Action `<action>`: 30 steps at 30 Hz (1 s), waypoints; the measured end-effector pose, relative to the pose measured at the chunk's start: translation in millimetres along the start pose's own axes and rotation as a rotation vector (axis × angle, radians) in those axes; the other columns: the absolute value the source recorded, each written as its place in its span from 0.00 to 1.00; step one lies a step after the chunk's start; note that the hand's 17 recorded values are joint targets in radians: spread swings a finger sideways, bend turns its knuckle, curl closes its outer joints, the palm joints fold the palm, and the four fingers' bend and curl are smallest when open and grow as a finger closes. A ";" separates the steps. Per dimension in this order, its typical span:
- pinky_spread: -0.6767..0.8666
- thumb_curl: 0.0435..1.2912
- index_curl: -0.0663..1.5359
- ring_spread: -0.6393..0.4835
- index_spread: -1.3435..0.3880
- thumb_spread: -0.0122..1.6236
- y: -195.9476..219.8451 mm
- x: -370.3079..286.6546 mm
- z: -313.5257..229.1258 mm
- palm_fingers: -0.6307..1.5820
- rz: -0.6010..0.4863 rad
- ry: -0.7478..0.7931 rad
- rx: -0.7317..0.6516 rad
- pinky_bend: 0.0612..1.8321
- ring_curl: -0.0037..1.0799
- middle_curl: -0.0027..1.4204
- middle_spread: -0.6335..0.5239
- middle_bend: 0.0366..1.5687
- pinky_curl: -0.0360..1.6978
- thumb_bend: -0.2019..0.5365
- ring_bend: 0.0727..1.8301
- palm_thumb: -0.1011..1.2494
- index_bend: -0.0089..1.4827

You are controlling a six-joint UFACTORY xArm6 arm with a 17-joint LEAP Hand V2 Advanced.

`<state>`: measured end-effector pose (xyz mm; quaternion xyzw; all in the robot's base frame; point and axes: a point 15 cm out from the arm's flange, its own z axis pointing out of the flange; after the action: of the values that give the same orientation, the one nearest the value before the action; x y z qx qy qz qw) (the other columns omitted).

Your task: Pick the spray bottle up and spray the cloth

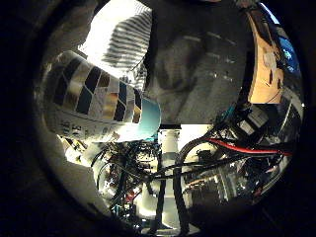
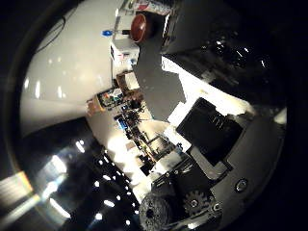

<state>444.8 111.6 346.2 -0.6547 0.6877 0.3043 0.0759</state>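
The hand shows in the lower right of the thumb side view as white shell pieces around flat black blocks. Near the bottom edge sits a small dark toothed gear, and beside it a round black pad with a rough, grainy surface. Two small round screw heads lie on a grey plate.

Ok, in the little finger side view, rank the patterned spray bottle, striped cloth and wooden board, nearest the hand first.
1. Checked blue, gold and white spray bottle with teal band: right by the hand, filling much of the view.
2. Grey-and-white striped cloth: on the dark surface beyond the bottle.
3. Light wooden board: across that surface; tentative against the cloth.
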 end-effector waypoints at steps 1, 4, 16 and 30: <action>0.34 0.53 0.56 0.35 0.62 0.65 0.0 -0.2 1.1 0.78 -0.002 -0.002 -0.002 0.55 0.82 0.61 0.39 0.82 0.91 0.26 0.72 0.84 0.76; 0.34 0.53 0.56 0.35 0.62 0.65 0.8 -4.9 2.9 0.78 -0.012 -0.007 -0.004 0.55 0.82 0.61 0.39 0.82 0.91 0.26 0.72 0.83 0.76; 0.34 0.53 0.57 0.35 0.62 0.66 32.0 -81.6 -24.9 0.78 -0.160 -0.148 0.074 0.55 0.82 0.61 0.39 0.81 0.91 0.26 0.72 0.84 0.76; 0.34 0.54 0.57 0.35 0.62 0.63 67.7 -208.4 -43.4 0.78 -0.462 -0.509 0.219 0.55 0.83 0.62 0.39 0.81 0.91 0.25 0.72 0.84 0.76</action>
<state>420.9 264.3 507.5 -0.6840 0.5091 0.3571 0.3814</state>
